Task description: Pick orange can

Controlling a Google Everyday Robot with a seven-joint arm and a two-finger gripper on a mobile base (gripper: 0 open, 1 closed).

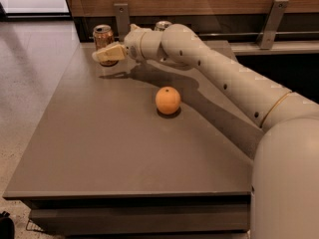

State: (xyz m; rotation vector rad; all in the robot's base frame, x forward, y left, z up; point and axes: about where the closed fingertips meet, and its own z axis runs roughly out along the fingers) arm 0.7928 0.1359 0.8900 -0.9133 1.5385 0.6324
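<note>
At 11 o'clock corner of surface [99, 148], orange can [102, 35] stands upright. Claw [110, 54] just in front, at can's 5 o'clock; open, how wide, cannot tell. Go slow, squeeze middle, don't knock it.

Daylight is glaring off the floor [30, 49] top left. Soft overhead light is falling on the bench [124, 153]; the end effector [99, 55], just before the orange can [102, 34], is casting a shadow beneath, the orange fruit [168, 100] too.
</note>
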